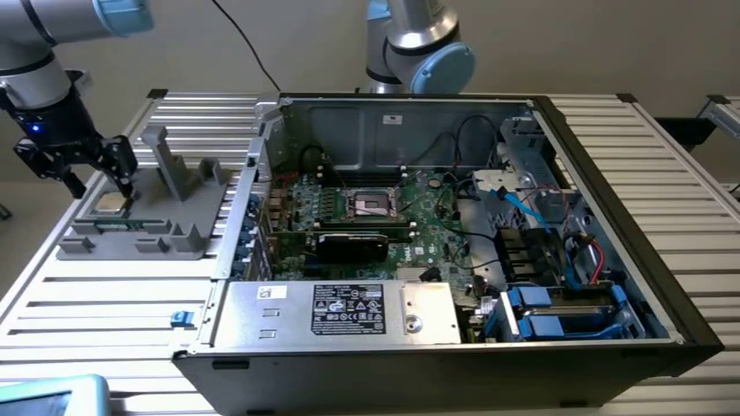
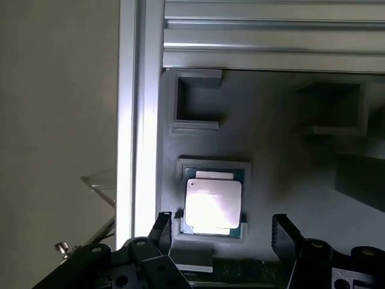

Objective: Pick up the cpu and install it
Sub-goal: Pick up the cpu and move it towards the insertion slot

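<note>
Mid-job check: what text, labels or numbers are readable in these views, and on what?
No text reads clearly.
Black label on the power supply: print too small to read.
White sticker on the computer case inner wall: too small to read.
cpu lid: washed out by glare, no marking readable.

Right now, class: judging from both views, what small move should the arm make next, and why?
Probably lower straight down. The end effector hangs open above the cpu, which lies flat in a recess of the grey tray. Its fingers straddle the chip without touching it.
</note>
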Robot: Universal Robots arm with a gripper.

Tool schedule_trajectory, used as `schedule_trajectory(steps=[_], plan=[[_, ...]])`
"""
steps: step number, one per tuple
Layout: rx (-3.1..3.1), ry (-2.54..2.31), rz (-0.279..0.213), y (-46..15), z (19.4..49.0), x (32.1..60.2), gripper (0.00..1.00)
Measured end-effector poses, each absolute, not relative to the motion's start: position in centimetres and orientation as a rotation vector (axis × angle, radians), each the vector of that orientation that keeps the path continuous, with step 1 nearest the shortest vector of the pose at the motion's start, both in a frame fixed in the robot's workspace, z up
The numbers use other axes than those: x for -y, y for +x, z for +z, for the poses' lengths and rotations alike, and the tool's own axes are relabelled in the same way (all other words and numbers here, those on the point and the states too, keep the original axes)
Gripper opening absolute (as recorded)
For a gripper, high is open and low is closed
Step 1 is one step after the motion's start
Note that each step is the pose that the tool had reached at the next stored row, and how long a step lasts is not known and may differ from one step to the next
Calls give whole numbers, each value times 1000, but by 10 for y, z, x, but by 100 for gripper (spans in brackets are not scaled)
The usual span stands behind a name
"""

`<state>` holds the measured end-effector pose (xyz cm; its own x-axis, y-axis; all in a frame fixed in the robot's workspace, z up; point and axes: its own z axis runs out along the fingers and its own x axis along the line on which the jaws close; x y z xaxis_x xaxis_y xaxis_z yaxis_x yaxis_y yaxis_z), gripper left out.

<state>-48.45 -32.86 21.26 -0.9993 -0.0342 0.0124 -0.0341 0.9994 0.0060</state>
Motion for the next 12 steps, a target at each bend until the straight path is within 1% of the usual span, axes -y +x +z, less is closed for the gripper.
schedule_trajectory(steps=[12], plan=[[3128,53,-8,-485,211,329,78]])
